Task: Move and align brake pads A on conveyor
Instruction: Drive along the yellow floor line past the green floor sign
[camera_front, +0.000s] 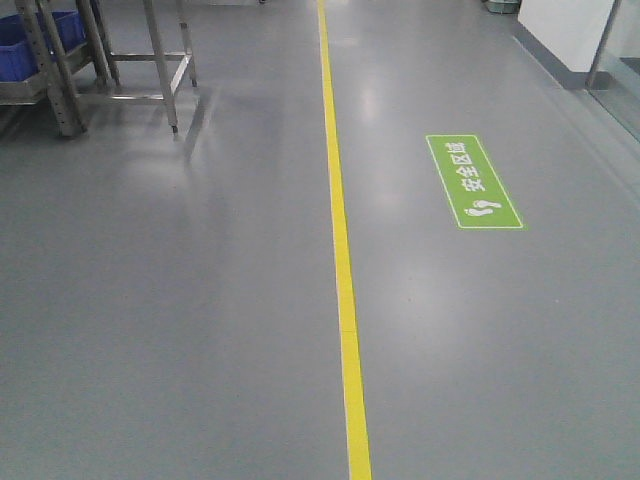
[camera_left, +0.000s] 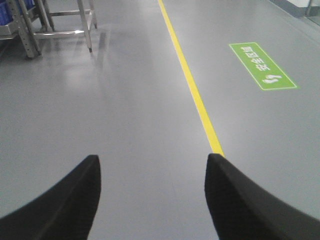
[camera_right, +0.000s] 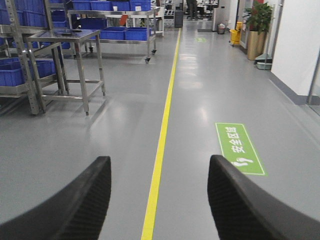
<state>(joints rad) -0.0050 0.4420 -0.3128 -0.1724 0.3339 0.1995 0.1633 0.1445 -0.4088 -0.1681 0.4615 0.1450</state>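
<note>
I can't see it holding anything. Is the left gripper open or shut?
Open. The left gripper shows fingers wide apart, bare floor between.

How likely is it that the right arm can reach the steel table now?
Unlikely: the steel table stands far off across bare floor, beyond the open right gripper. Nothing blocks it.

- Pretty bright, even overhead light, nothing dim.
- Pale glare blotches on the glossy grey floor (camera_front: 200, 330), strongest far down the aisle in the right wrist view.
- Steel table (camera_right: 67, 34) only throws faint, smeary shadows.
- Everything's a bit soft and grainy.
</note>
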